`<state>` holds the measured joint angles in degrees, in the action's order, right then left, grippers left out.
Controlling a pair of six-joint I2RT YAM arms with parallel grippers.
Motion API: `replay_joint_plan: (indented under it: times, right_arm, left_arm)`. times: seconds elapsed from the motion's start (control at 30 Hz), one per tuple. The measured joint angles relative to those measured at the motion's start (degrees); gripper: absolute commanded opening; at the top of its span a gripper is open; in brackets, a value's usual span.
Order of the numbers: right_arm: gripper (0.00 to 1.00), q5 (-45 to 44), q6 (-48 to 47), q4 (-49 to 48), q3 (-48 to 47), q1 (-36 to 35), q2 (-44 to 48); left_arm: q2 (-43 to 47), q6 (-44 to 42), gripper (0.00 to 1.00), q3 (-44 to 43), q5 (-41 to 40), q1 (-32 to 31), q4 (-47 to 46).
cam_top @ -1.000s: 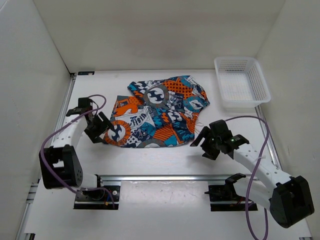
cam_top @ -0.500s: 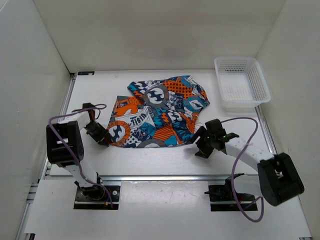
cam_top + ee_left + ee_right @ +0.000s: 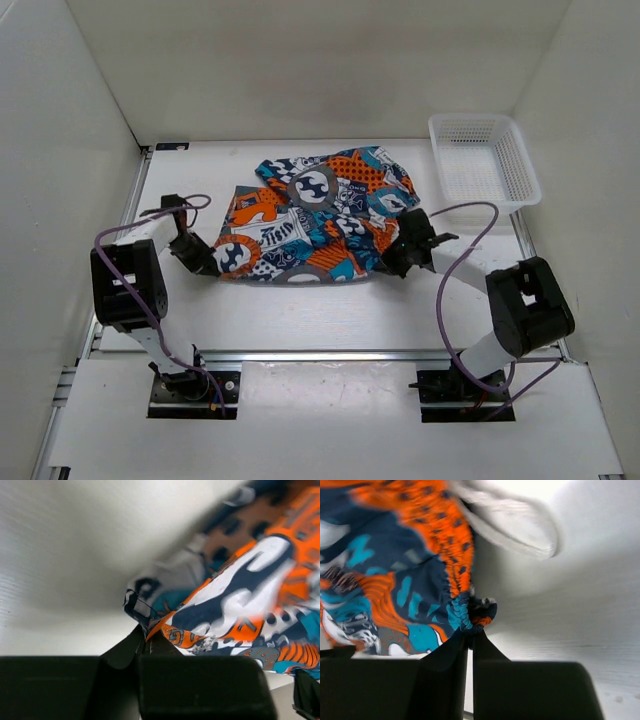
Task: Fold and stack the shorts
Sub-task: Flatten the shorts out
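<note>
While both arms are reaching forward from the near edge of the desk (image 3: 300, 310), each one is gripping a near corner of the shorts (image 3: 315, 215). The left fingers (image 3: 131, 647) are pressing together on the near-left corner, pinching a thin fold of orange, white and navy print between their tips. The right fingers (image 3: 456, 650) are clamping the near-right corner in the same way, biting a small bunch of teal and orange cloth just beside a gathered orange seam with dark dots. Seen from above, both sets of fingers are lying low, close to the desk, one at each end of the garment's near edge.

Between the two grips the shorts are lying spread across the middle of the desk, mostly flat, with wrinkles and a few overlapping folds. Their long axis is running left to right and tilting a little, so that the left end is sitting nearer and the right end is pointing toward the far right. Which end is the waist is not something the top view is showing clearly.

Beyond the right end, near it but not touching, a white mesh basket (image 3: 483, 165) is sitting upright at the far-right corner of the desk.
</note>
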<state>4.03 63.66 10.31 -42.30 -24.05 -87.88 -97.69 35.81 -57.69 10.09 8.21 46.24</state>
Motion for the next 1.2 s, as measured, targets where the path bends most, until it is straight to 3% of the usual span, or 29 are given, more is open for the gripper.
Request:
replay_joint_plan:
  times: [0.2,0.43,0.57,0.83,1.1,1.2]
  right_arm:
    - [0.0,-6.1,-9.7,12.6,-18.4,-0.1,2.1]
    - [0.0,-7.8,-22.4,24.2,-41.5,-0.3,10.6]
    - [0.0,-5.6,-28.1,29.6,-50.7,-0.5,16.0]
    - [0.0,2.3,-36.1,41.7,-64.2,-0.5,25.7]
    - [0.0,8.4,-37.7,49.7,-80.7,-0.5,27.6]
    - [0.0,9.2,-37.4,50.4,-82.3,-0.5,28.5]
  left_arm:
    - [5.0,-2.1,0.11,-12.4,1.5,0.2,6.0]
    - [16.8,-3.5,0.11,-39.9,4.3,0.6,12.9]
    - [25.3,-3.0,0.11,-51.5,6.8,1.4,14.4]
    - [39.1,0.0,0.11,-63.1,6.4,1.6,17.2]
    - [40.1,1.6,0.11,-82.8,1.6,-2.4,20.1]
    - [40.8,1.7,0.11,-84.9,1.3,-4.2,19.6]
